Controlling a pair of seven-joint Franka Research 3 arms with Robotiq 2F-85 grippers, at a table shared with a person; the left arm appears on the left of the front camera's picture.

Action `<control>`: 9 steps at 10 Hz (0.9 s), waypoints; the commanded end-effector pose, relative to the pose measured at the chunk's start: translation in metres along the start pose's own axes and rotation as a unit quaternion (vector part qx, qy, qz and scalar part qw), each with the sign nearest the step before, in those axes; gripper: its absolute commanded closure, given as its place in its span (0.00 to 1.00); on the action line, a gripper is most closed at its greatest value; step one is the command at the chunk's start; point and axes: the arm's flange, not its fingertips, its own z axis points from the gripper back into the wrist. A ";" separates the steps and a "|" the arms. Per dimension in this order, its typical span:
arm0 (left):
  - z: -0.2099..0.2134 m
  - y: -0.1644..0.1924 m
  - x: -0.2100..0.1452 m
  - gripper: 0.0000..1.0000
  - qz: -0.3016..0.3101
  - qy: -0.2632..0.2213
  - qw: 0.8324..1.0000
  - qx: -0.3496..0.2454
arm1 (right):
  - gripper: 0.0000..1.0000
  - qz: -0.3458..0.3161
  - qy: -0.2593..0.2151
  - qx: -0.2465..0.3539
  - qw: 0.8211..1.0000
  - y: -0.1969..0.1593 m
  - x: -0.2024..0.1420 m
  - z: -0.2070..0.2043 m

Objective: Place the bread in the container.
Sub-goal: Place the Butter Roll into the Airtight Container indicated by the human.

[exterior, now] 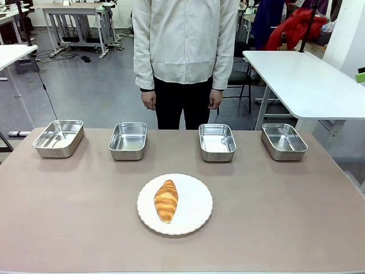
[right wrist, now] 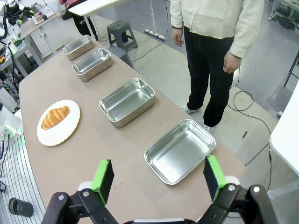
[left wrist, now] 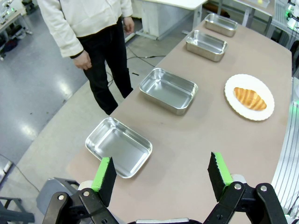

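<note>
The bread (exterior: 166,200) is a golden-brown croissant lying on a round white plate (exterior: 197,211) at the table's front middle. Several identical empty steel containers stand in a row behind it, from the leftmost (exterior: 59,137) to the rightmost (exterior: 283,140). In the left wrist view my left gripper (left wrist: 161,159) hangs open and empty high over the table's left end, above the nearest pan (left wrist: 119,145), with the bread (left wrist: 250,98) far off. In the right wrist view my right gripper (right wrist: 158,161) is open and empty over the right end, above its nearest pan (right wrist: 180,150), the bread (right wrist: 55,117) well away.
A person (exterior: 185,51) stands at the far edge behind the two middle pans (exterior: 128,140) (exterior: 217,141), hands down by their sides. A white table (exterior: 308,80) stands off to the back right. Bare brown tabletop (exterior: 285,217) surrounds the plate.
</note>
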 end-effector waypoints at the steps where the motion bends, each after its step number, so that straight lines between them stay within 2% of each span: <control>1: 0.001 -0.001 0.000 0.00 -0.007 -0.002 1.000 -0.002 | 0.00 0.001 -0.002 0.000 1.000 0.000 0.001 0.000; 9: 0.001 -0.001 0.000 0.00 -0.007 -0.002 1.000 -0.002 | 0.00 0.001 -0.002 0.000 1.000 0.000 0.001 0.000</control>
